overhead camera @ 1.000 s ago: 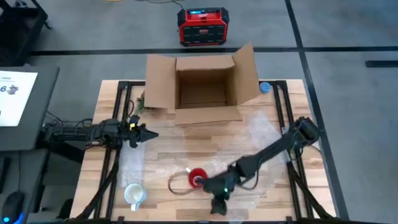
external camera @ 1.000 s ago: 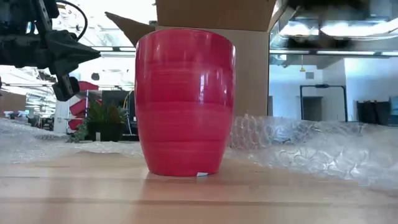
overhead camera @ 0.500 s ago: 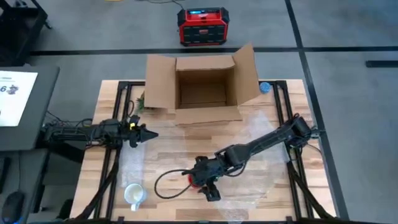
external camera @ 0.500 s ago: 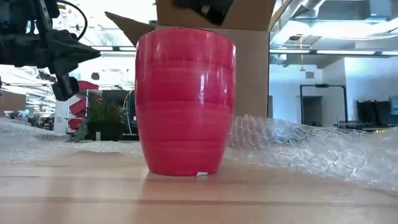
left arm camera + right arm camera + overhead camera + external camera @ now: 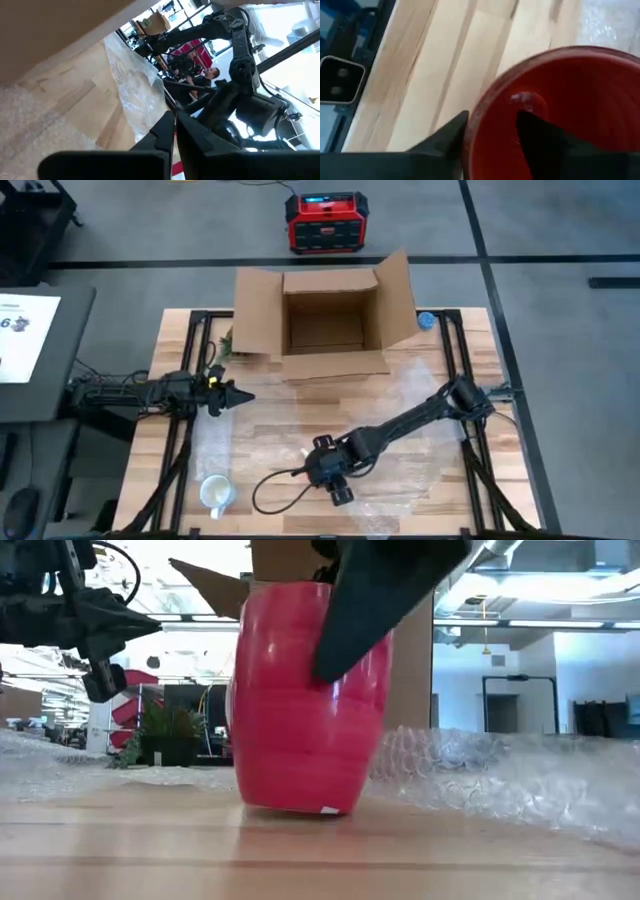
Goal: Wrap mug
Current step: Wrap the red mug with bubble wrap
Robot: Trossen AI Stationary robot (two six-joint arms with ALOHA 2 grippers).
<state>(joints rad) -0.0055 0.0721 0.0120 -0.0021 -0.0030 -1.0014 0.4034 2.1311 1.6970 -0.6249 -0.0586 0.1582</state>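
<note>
where the right arm reaches across the slatted wooden desk [image 5: 270, 420], its gripper [image 5: 322, 470] sits over the glossy red ceramic mug [image 5: 300, 710] near the desk's front edge. the right wrist view shows one dark finger [image 5: 547, 137] inside the mug's [image 5: 570, 110] mouth and the other finger [image 5: 445, 137] outside, with the red rim between them, so the fingers are closed narrow on the mug's wall. in the low view the mug leans, its base lifted off the wood on one side, and a dark finger [image 5: 375, 600] runs down its outer face. in the high view the mug is mostly hidden under the gripper.

a sheet of clear bubble wrap [image 5: 405, 420] lies spread over the desk's right part, just beside the mug; in the low view it [image 5: 500, 775] rises crumpled behind and beside the mug.

the left gripper [image 5: 232, 397] hangs over the desk's left part, well apart from the mug, its fingers [image 5: 165, 127] pressed together to a point and holding nothing.

an open brown cardboard box [image 5: 325, 325] stands at the desk's back edge with its flaps spread. a white ceramic mug [image 5: 216, 492] stands near the front left corner. a red and black power unit [image 5: 326, 223] rests on the floor beyond the desk.
</note>
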